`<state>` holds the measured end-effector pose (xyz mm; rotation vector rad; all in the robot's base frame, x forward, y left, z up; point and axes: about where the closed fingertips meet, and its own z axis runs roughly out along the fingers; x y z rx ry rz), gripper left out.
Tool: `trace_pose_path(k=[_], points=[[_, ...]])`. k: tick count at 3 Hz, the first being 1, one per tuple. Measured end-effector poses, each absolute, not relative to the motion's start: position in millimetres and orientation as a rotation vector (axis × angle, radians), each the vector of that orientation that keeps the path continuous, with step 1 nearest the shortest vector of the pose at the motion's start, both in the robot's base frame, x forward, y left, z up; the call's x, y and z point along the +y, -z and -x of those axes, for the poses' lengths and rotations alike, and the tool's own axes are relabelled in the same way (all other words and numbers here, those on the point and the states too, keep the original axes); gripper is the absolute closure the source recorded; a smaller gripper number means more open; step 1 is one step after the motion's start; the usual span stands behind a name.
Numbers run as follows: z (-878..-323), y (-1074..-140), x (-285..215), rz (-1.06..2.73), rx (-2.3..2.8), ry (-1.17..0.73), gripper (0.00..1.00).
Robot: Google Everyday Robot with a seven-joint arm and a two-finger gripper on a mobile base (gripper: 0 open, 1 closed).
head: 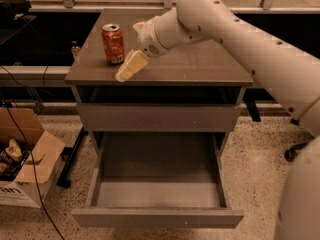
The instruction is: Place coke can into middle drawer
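Standing upright near the front left corner of the brown-grey desk (200,66), the small red-orange coke can (113,44) with a silver top is not yet taken. The cream-coloured pincer (131,66) at the end of the thick white arm (240,39) hangs low over the desk top, just beside the can on its right and a little nearer to the front edge, pointing down toward the front left corner. It grasps nothing. It is released, but I cannot tell if it touches the can or only comes very near.

Under the front edge of the desk, the wide shallow grey middle drawer (157,194) is pulled out far, and its smooth floor carries nothing. The plain grey upper drawer front (157,116) above it is closed. A brown cardboard box (25,169) sits on the floor beyond the left edge.

In my judgement the task is at its beginning part: the drawer is ready, but the grasp, the lift and the lowering of the can into the drawer are all left to do.
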<state>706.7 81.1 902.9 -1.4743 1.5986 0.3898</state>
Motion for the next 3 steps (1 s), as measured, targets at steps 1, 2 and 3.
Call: trace_pose_path(k=[1, 2, 3], points=[[-728, -897, 109, 1.468, 1.543, -0.469, 0.00], [-745, -895, 127, 1.449, 1.509, -0.528, 0.00], [-766, -896, 140, 1.409, 1.481, -0.575, 0.00]])
